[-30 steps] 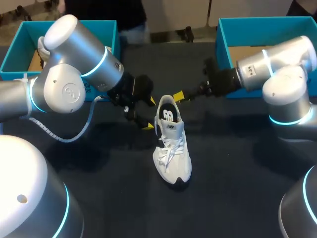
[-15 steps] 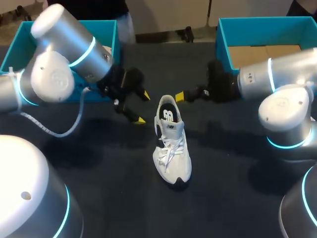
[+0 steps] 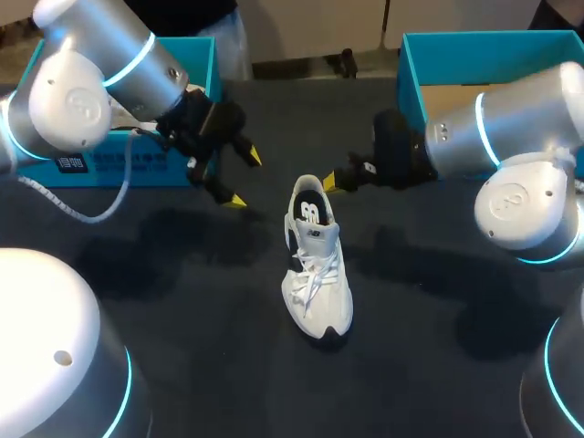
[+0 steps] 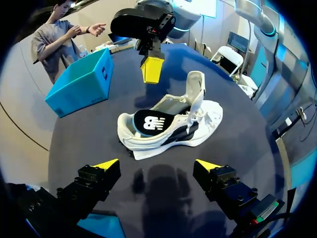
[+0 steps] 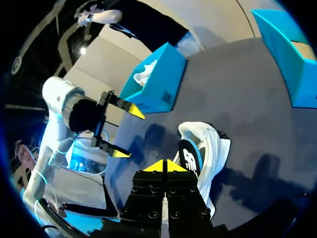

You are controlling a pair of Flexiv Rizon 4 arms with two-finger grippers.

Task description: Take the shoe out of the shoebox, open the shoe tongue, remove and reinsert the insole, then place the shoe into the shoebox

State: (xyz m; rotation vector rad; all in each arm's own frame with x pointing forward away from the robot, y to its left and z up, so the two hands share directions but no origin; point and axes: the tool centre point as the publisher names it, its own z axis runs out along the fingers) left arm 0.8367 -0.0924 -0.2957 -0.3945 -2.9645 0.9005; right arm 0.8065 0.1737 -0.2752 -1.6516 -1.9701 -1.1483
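Observation:
A white shoe [image 3: 315, 269] stands upright in the middle of the dark table, its tongue raised and the black insole [image 3: 311, 212] showing inside. My left gripper [image 3: 239, 179] hangs open to the left of the heel, a short gap away. From its own view the shoe [image 4: 171, 124] lies ahead of the open left gripper [image 4: 156, 165]. My right gripper [image 3: 334, 182] is shut on nothing just behind the heel on the right. In the right wrist view the shoe [image 5: 205, 153] sits just past the shut right gripper [image 5: 164, 166].
A teal shoebox [image 3: 119, 160] stands at the back left behind my left arm. A second teal box [image 3: 411, 64] with a cardboard floor stands at the back right.
My left gripper has pulled back to the left and up, away from the shoe's heel. The right gripper has shut and risen slightly, still close to the heel.

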